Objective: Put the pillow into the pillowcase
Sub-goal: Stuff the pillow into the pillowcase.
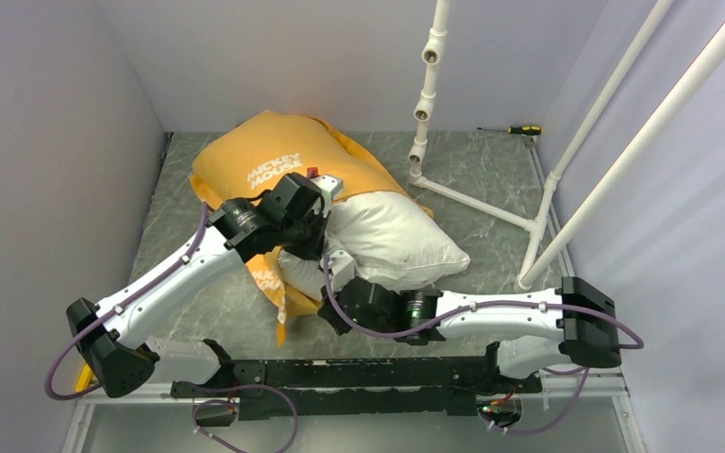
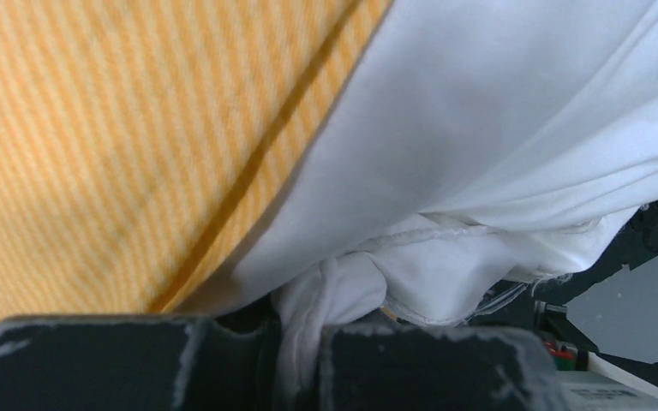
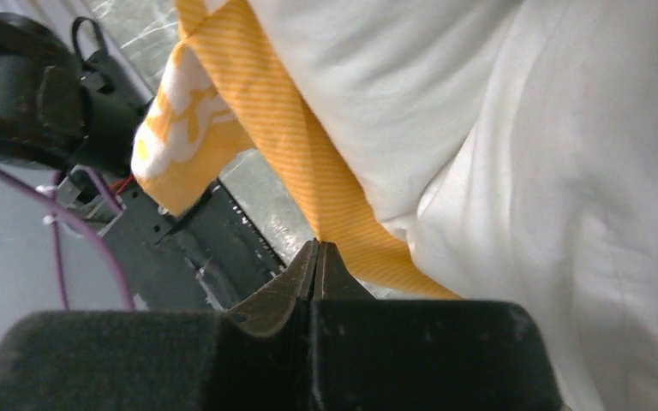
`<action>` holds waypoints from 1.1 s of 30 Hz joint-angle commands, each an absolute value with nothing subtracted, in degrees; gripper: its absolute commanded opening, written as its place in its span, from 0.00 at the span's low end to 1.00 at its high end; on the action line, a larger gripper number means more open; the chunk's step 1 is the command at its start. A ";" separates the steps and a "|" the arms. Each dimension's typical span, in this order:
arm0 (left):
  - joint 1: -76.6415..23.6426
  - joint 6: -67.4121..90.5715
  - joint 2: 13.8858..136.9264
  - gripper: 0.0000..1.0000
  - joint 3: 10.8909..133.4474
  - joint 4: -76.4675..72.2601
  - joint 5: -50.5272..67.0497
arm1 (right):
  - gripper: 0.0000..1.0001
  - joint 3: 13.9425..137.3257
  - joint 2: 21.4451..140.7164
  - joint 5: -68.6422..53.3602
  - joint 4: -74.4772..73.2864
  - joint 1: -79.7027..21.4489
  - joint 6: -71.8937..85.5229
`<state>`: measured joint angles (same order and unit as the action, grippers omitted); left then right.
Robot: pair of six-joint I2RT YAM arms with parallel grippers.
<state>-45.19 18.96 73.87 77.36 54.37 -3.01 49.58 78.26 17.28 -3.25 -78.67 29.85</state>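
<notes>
The table (image 1: pixel 491 179) has a grey-green marbled top. The pillowcase (image 1: pixel 264 151), orange-yellow with white lettering, lies on its far-left part and reaches towards the middle. A loose flap of the case trails towards the near edge. The pillow (image 1: pixel 392 241) sits partly inside the case, and its bare white end sticks out and rests near the middle of the table. A white pipe frame (image 1: pixel 477 200) stands on the far-right part, with one foot pipe lying flat on the surface just beside the pillow's bare end. A screwdriver (image 1: pixel 514 129) with a yellow-and-black handle lies at the far edge near the right corner. A black rail (image 1: pixel 359 377) runs along the near edge.
</notes>
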 commanded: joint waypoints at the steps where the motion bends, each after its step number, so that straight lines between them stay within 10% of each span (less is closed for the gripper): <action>1: -43.25 18.61 73.60 0.00 78.07 52.36 -9.58 | 0.00 49.63 74.14 5.53 -0.86 -78.93 28.93; 13: -43.20 18.31 70.52 0.00 74.24 52.57 -8.02 | 0.00 52.87 67.81 7.38 -8.69 -76.03 29.92; 19: -43.21 18.62 70.62 0.00 74.43 53.08 -7.21 | 0.45 50.85 73.41 10.82 -5.46 -75.94 29.49; 33: -43.16 19.01 69.28 0.00 73.30 52.99 -7.06 | 0.65 52.12 85.92 11.53 -0.91 -75.76 29.04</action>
<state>-44.64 18.65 70.85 73.28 54.39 -2.92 50.85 83.35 12.38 -4.80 -76.01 29.80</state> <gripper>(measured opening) 0.102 0.644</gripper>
